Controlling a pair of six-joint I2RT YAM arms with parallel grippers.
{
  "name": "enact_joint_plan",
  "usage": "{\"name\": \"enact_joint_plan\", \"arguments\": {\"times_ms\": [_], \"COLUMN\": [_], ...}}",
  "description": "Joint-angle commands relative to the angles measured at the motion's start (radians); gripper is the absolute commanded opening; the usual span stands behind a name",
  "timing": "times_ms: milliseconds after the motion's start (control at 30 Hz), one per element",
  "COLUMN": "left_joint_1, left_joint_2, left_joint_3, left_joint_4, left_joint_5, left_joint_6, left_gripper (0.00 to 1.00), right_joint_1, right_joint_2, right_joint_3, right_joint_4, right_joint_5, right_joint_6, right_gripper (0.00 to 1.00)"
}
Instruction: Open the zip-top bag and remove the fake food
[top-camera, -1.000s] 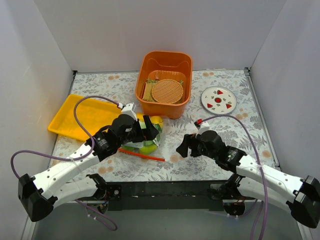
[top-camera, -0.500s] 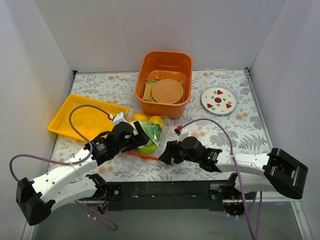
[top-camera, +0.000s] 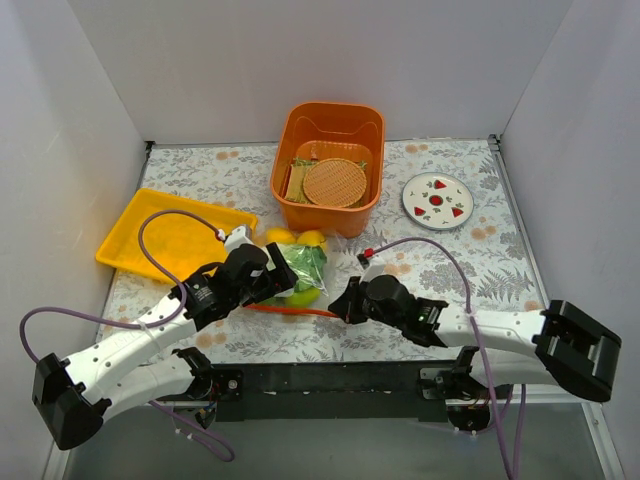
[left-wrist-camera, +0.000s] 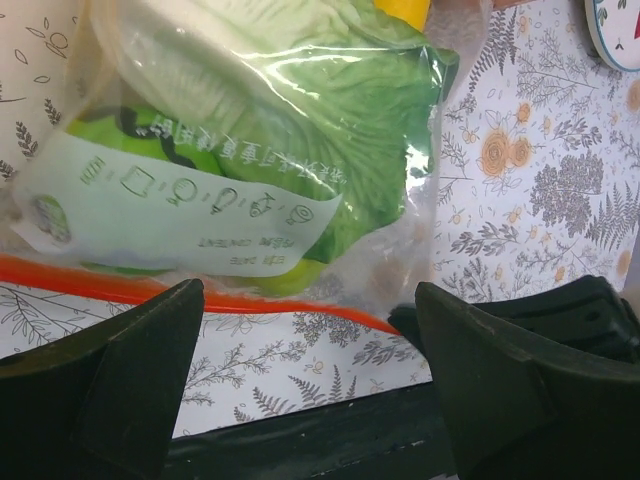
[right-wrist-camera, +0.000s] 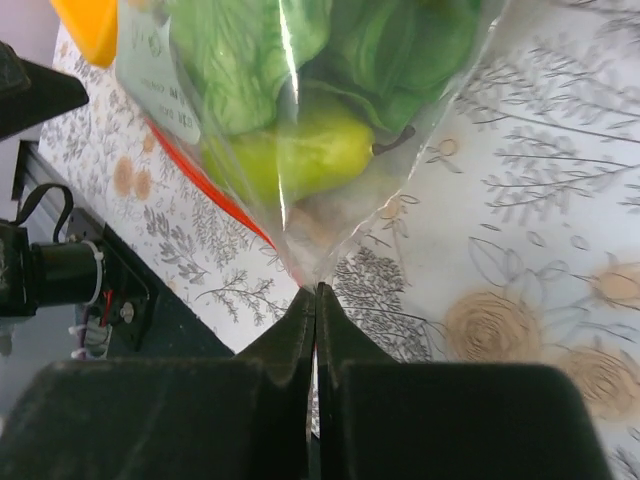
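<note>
Zip-top bag (top-camera: 296, 276): lies flat on the counter (top-camera: 440, 270), close to the near edge and left of centre; mouth turned toward the near edge
Zip strip (top-camera: 292, 310): orange-red, runs along the bag's near side, appears closed along the visible length
Fake food (left-wrist-camera: 300, 120): all inside the bag; pale green leafy cabbage piece fills most of it, and the right wrist view shows a smooth yellow-green piece (right-wrist-camera: 315, 152) below the leaves
Yellow pieces (top-camera: 298, 238): two, at the bag's far end; whether the plastic covers them cannot be told from above
Left tool (top-camera: 268, 283): fingers spread wide, nothing held; set at the bag's left side, with the strip lying across the gap between the fingers in the left wrist view
Right tool (right-wrist-camera: 316, 296): fingers pressed together, pinching the bag's corner where the strip ends, on the bag's right side
Orange bin (top-camera: 372, 200): at the middle of the far edge, holds tan woven discs (top-camera: 334, 182)
Yellow tray (top-camera: 170, 232): along the left edge
White plate (top-camera: 437, 199): red marks, toward the far right corner, well apart from the bag
</note>
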Motion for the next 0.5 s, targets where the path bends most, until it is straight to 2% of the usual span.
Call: {"name": "enact_joint_plan", "arguments": {"times_ms": [0, 33, 133, 267, 467], "left_joint_1": [-0.001, -0.001, 0.000, -0.001, -0.001], "left_joint_2": [0.006, 0.014, 0.023, 0.029, 0.011], "left_joint_3": [0.017, 0.025, 0.031, 0.023, -0.032], "left_joint_4": [0.008, 0.009, 0.012, 0.034, 0.055], "left_joint_5": [0.019, 0.022, 0.044, 0.081, 0.150], "left_joint_6": [0.035, 0.044, 0.065, 0.078, 0.068], "left_gripper": [0.86, 0.86, 0.84, 0.80, 0.73], "right_joint_1": [-0.006, -0.007, -0.035, -0.150, -0.319], "right_joint_2": [-0.172, -0.242, -0.357, -0.420, -0.413], "right_joint_3": [0.007, 0.013, 0.021, 0.035, 0.047], "right_joint_4": [-0.251, -0.372, -0.544, -0.664, -0.689], "right_joint_5": [0.222, 0.250, 0.325, 0.312, 0.203], "right_joint_6": [-0.015, -0.021, -0.049, -0.106, -0.213], "right_gripper": [0.01, 0.01, 0.01, 0.01, 0.01]}}
